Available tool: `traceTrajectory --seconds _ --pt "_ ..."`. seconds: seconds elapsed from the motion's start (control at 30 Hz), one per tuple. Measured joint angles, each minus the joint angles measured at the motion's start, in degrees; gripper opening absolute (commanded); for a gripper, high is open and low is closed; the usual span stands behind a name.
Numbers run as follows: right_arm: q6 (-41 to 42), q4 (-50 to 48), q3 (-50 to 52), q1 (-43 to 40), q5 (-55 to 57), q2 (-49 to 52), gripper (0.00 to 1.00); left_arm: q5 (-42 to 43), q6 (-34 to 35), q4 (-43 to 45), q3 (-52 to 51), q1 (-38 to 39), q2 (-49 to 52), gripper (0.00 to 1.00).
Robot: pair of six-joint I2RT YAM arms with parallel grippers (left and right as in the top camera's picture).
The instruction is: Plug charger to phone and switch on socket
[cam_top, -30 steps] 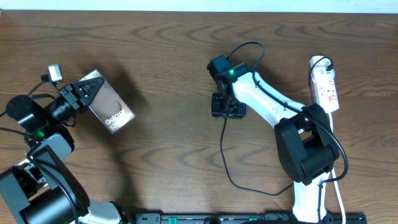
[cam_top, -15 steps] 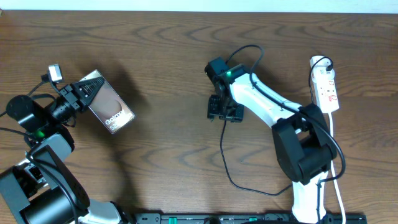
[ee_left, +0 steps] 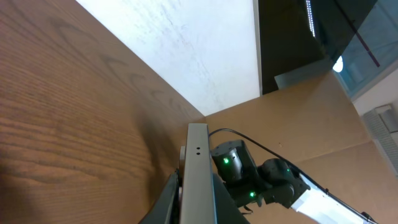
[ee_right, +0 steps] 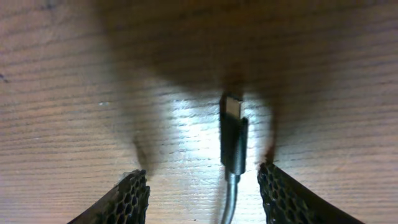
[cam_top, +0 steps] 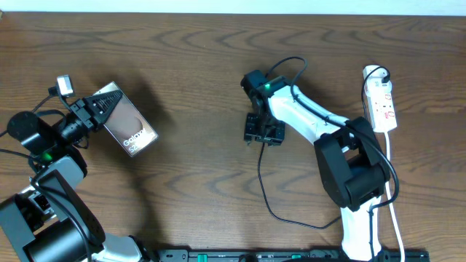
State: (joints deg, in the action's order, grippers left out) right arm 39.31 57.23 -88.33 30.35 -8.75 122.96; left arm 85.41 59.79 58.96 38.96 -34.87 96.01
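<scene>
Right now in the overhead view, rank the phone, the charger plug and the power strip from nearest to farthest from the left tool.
1. The phone, held in the left tool, far left.
2. The charger plug, mid-table, between the right tool's open fingers.
3. The power strip, at the far right edge.

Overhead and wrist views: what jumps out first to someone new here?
The phone is gripped by the left gripper at far left, and its thin edge runs up the middle of the left wrist view. At centre, the right gripper hangs open over the charger plug, with a finger on each side, neither touching it. The socket lies at far right, apart from both.
</scene>
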Motion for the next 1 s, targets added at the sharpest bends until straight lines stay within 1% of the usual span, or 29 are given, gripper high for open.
traceTrajectory --seconds 0.07,0.1,0.13,0.27,0.33,0.43,0.5,0.6,0.77,0.9,1.0 --pt "-1.0 0.3 0.0 -0.9 -1.0 0.1 0.54 0.0 0.0 0.0 0.0 0.0 0.0 0.07" --pt "-1.3 0.5 0.0 -1.2 -1.5 0.1 0.49 0.0 0.0 0.0 0.0 0.0 0.0 0.07" --pt "-1.9 0.7 0.0 -1.7 -2.0 0.2 0.46 0.0 0.0 0.0 0.0 0.0 0.0 0.08" --pt "-3.8 1.7 0.0 -3.0 -2.7 0.4 0.45 0.0 0.0 0.0 0.0 0.0 0.0 0.07" --pt "-4.6 1.9 0.0 -3.1 -2.9 0.4 0.4 0.0 0.0 0.0 0.0 0.0 0.0 0.07" --pt "-5.6 2.4 0.0 -3.0 -2.8 0.4 0.35 0.0 0.0 0.0 0.0 0.0 0.0 0.08" --pt "-6.0 2.6 0.0 -3.0 -2.8 0.6 0.29 0.0 0.0 0.0 0.0 0.0 0.0 0.08" --pt "-6.5 2.9 -0.1 -3.0 -2.8 0.8 0.24 0.0 0.0 0.0 0.0 0.0 0.0 0.07" --pt "-6.5 3.1 -0.5 -3.0 -2.9 1.2 0.19 0.0 0.0 0.0 0.0 0.0 0.0 0.07" --pt "-6.5 2.8 -1.2 -3.0 -3.7 1.9 0.18 0.0 0.0 0.0 0.0 0.0 0.0 0.08" --pt "-6.4 1.9 -1.7 -3.0 -4.5 2.2 0.2 0.0 0.0 0.0 0.0 0.0 0.0 0.08"
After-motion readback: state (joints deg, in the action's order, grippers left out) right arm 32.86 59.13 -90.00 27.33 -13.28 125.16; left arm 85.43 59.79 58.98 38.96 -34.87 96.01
